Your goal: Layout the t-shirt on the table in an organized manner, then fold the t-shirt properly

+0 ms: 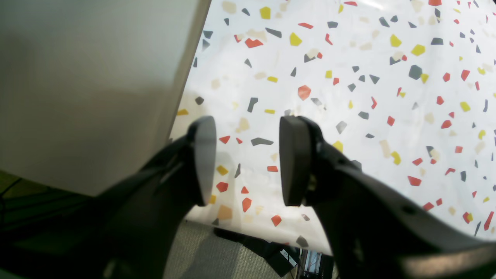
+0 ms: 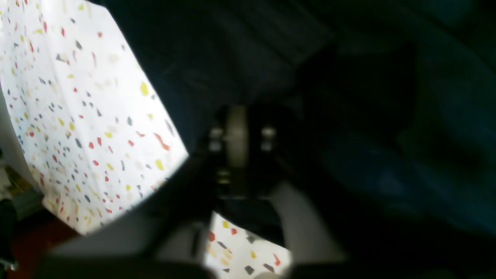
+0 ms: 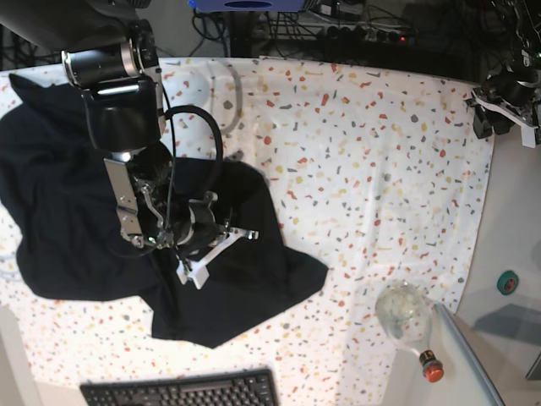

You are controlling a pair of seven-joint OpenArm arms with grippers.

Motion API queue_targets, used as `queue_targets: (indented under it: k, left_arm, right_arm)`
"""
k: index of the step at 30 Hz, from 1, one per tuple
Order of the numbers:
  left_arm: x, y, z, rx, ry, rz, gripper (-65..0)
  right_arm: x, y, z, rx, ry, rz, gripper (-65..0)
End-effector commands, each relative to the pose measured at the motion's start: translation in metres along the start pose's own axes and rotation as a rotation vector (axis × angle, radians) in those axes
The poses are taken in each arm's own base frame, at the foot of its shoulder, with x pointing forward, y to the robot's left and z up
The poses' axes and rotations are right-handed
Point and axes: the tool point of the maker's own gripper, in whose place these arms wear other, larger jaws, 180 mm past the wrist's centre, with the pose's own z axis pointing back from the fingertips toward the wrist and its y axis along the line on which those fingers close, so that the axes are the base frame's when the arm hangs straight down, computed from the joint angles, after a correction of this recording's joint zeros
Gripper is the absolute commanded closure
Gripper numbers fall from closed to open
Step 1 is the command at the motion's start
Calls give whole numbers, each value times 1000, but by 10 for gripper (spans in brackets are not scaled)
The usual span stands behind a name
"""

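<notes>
Nearest me, my right hand [image 3: 196,230] is pinched shut on the crumpled black t-shirt [image 3: 76,220] at the surface's [image 3: 380,169] left, left hand [image 1: 248,161] parted, empty; lifting risks dragging one layer.

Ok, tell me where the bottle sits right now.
In the base view the bottle lies on its side near the table's lower right corner, right of the t-shirt and keyboard.

Shut right gripper [image 2: 237,135] against black t-shirt [image 2: 348,97]
</notes>
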Motion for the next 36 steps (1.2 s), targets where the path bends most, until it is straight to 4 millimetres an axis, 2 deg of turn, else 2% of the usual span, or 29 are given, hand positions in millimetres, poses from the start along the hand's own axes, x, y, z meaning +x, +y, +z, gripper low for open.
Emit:
queue_targets:
  k: [1, 7, 10, 14, 16, 18, 20, 22, 26, 27, 29, 30, 32, 36]
  left_arm:
    - [15, 3, 3, -2, -42, -14, -258]
    - [16, 5, 3, 0, -45, -16, -258]
    - [20, 4, 2, -1, -53, -17, -258]
    - [24, 3, 3, -2, -63, -23, -258]
    - [26, 5, 3, -1, -65, -29, -258]
    - [27, 6, 3, -1, -64, -30, -258]
    - [27, 13, 8, 17, -66, -26, -258]
    - [29, 21, 12, 40, -78, -12, -258]
    - [19, 23, 15, 43, -54, -12, -263]
    - [18, 22, 15, 42, -52, -9, -283]
    - [13, 18, 14, 37, -51, 9, -357]
    - [11, 15, 14, 32, -53, 17, -392]
    - [18, 1, 15, -1, -90, 43, -454]
    - [22, -63, 3, -191, -107, 88, -523]
  right_arm:
    - [29, 23, 10, 62, -71, 47, 0]
    - [29, 40, 24, 97, -73, 118, 0]
    - [22, 67, 27, 117, -63, 245, 0]
    - [-9, 114, 24, 164, -18, 453, 0]
    - [-32, 138, 21, 190, 22, 566, 0]
    - [-53, 156, 16, 209, 62, 667, 0]
    - [-65, 168, 12, 213, 91, 749, 0]
    - [-77, 171, 7, 214, 123, 779, 0]
    - [-79, 172, 7, 216, 132, 781, 0]
    - [-77, 175, 9, 221, 122, 785, 0]
    - [-72, 176, 16, 228, 94, 790, -126]
    - [-67, 171, 19, 224, 77, 778, -173]
    - [-52, 160, 32, 225, 15, 715, -245]
    - [-21, 119, 67, 189, -133, 542, -249]
